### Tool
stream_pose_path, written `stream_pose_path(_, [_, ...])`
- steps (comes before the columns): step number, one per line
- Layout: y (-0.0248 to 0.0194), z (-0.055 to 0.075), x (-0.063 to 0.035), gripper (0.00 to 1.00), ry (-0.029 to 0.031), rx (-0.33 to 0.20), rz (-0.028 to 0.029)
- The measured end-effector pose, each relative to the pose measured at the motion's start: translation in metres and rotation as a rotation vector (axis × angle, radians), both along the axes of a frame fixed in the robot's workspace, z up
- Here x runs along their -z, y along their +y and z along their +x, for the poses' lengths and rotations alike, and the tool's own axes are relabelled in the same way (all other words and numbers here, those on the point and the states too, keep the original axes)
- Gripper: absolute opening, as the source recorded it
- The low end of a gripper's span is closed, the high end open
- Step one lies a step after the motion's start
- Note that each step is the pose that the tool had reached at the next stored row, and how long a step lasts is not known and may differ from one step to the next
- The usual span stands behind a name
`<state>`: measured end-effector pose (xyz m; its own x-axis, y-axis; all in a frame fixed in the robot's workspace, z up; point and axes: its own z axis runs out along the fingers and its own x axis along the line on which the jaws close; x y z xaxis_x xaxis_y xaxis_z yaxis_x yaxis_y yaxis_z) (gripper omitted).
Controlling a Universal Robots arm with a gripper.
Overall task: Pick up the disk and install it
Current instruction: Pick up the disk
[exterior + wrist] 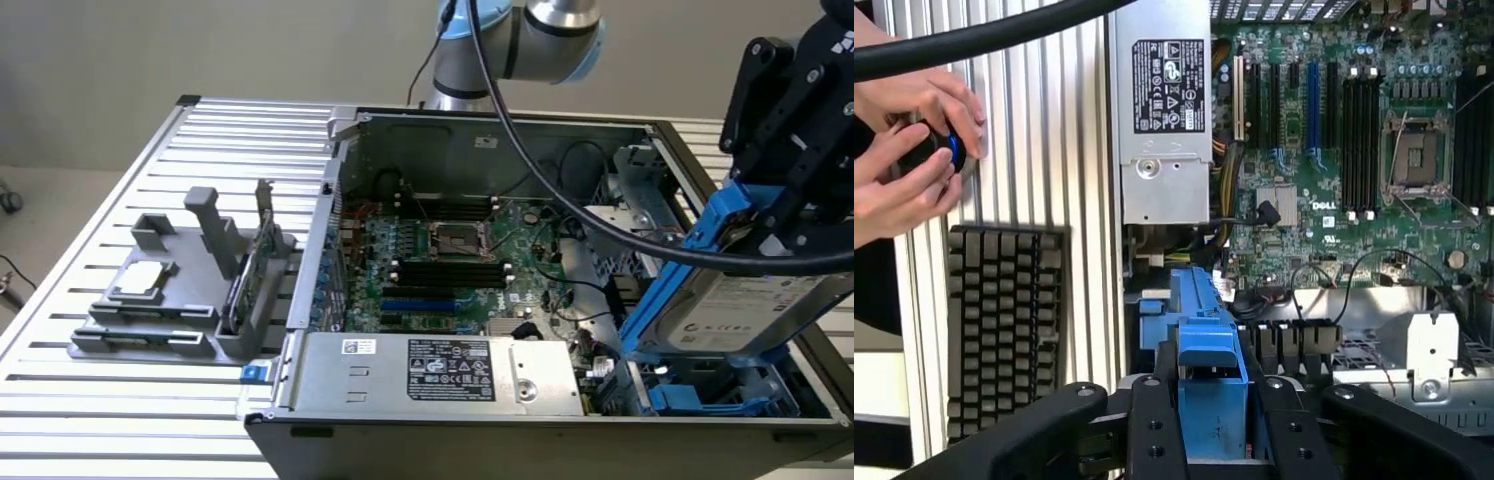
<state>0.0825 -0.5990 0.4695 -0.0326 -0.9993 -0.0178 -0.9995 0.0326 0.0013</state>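
Pincer: I am clamping my pincer (766, 228) on the upper end of the disk (747, 310), with a finger (1154, 425) pressing on either side of its blue carrier (1206, 350).
Disk: it is hanging below my pincer at the exterior view's right, raised off the surface (160, 420) and over the open computer case (400, 440).
Long axis: it is running steeply downward from my grip and leaning, so the lower end sits toward the exterior view's left of the upper end.
Key relation: the blue drive bay (727, 395) is lying directly under the disk's lower end, in the lower right corner of the case beside the power supply (441, 370). I judge the two to be close, but I cannot tell whether they are touching.
Alignment: from my wrist, the carrier is lining up with the bay's blue frame (1154, 300) beyond it.
Bystander: a person's hands (914, 150) are working a small control next to a keyboard (1004, 320), well apart from the disk.
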Motion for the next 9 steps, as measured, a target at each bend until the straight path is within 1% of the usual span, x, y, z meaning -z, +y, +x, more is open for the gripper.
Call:
stream_pose_path(4, [-0.0016,0.008,0.0070,0.33,0.0000,0.000,-0.0001])
stream_pose_path(7, [-0.0017,0.014,0.0121,0.33,0.0000,0.000,-0.0001])
stream_pose_path(9, [-0.0017,0.016,0.0144,0.33,0.0000,0.000,-0.0001])
